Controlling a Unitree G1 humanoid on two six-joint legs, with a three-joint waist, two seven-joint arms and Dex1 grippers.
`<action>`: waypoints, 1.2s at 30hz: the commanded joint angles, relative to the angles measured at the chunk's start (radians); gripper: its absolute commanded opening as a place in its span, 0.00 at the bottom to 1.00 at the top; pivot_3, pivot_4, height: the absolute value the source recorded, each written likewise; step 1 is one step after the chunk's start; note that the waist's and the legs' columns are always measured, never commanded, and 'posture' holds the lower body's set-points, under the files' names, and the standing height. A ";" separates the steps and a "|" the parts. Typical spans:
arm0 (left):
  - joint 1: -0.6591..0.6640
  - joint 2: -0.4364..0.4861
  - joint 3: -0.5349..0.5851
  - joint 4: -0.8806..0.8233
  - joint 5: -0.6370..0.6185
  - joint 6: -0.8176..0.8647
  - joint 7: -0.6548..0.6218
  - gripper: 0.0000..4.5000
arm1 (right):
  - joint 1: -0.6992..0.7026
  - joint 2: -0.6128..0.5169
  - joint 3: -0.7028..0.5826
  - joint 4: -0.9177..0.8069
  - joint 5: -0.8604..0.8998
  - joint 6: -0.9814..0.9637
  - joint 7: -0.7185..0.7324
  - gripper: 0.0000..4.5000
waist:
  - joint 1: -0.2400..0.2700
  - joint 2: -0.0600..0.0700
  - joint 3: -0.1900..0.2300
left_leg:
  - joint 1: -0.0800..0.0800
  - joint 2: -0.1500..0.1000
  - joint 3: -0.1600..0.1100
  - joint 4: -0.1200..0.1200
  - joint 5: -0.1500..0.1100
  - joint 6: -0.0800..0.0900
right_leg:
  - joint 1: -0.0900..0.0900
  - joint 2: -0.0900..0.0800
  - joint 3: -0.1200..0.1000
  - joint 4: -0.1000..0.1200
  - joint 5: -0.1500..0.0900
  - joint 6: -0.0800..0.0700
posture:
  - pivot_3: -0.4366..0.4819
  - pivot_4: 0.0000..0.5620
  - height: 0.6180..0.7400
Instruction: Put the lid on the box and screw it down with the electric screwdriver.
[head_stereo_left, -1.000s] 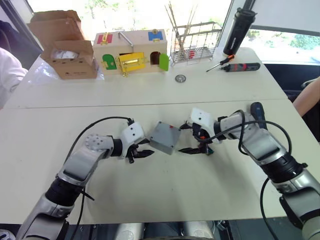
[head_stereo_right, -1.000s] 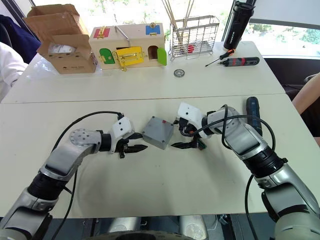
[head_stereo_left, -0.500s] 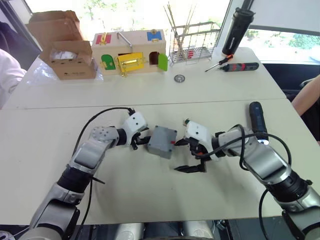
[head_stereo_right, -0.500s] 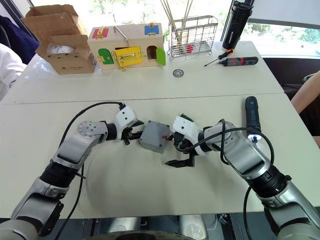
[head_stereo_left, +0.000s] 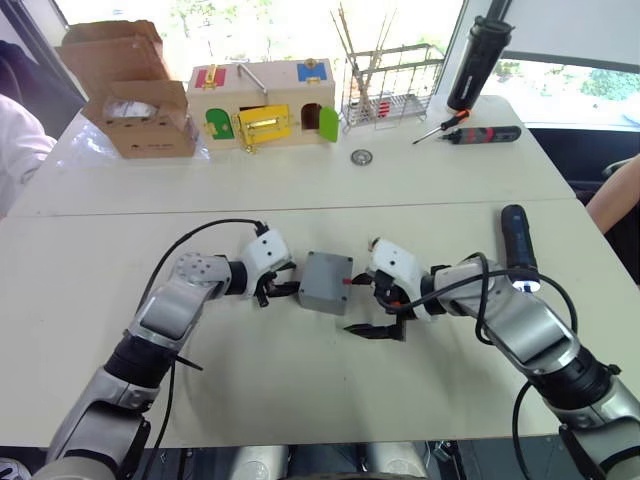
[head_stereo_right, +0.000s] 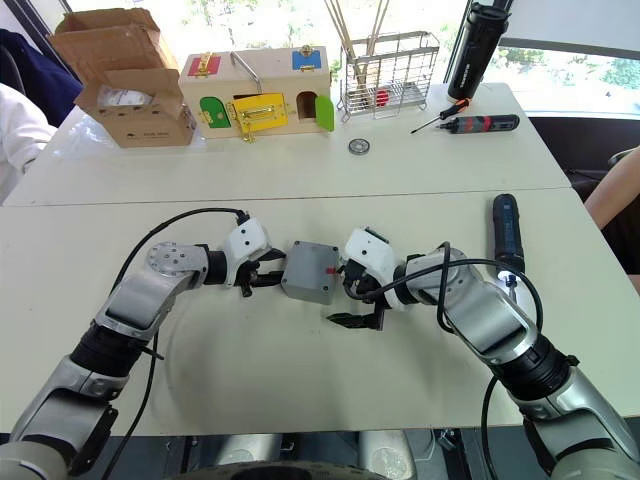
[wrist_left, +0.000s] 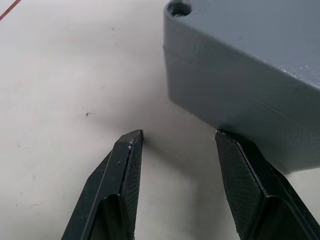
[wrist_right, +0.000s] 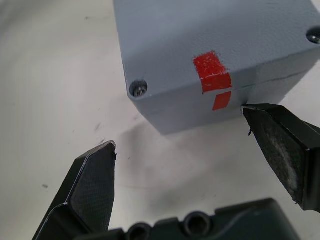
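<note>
I've got the box (head_stereo_left: 326, 282) mid-table with the lid (wrist_right: 215, 35) already seated on it, red mark lined up across the seam. My left gripper (wrist_left: 175, 137) sits at its 9 o'clock and my right gripper (wrist_right: 180, 135) at 3, the left part open, the right wide open, both empty, a finger touching the wall. It looks light, stiff, smooth plastic; I'd pinch opposite side walls. The screwdriver (head_stereo_left: 518, 246) lies out at 3 o'clock. The table (head_stereo_left: 300, 400) is slick, so it may skate.

Grey box (wrist_right: 210, 45) (red mark (wrist_right: 214, 75))
</note>
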 joint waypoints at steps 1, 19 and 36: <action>-0.011 0.006 0.015 -0.031 -0.017 -0.015 -0.017 0.52 | -0.005 -0.009 -0.049 -0.064 0.035 0.015 -0.003 0.99 | 0.000 0.000 0.000 | 0.000 0.000 0.000 0.000 0.000 0.000 | 0.000 0.000 0.000 0.000 0.000 0.000 | 0.48 0.27 1.00; -0.151 0.142 0.142 -0.153 -0.307 0.136 -0.245 0.52 | 0.036 0.084 -0.464 0.066 0.201 0.028 -0.218 0.90 | -0.005 -0.001 0.000 | 0.000 0.000 0.000 0.000 0.000 0.000 | 0.001 0.000 0.000 -0.001 0.000 0.000 | 0.48 0.27 1.00; -0.102 0.175 0.153 -0.197 -0.333 0.168 -0.211 0.52 | -0.026 0.230 -0.326 0.420 0.078 -0.248 -0.271 0.52 | -0.006 -0.001 0.000 | 0.000 0.000 0.001 -0.001 0.000 0.000 | 0.000 0.001 0.000 0.000 0.000 0.000 | 0.48 0.27 1.00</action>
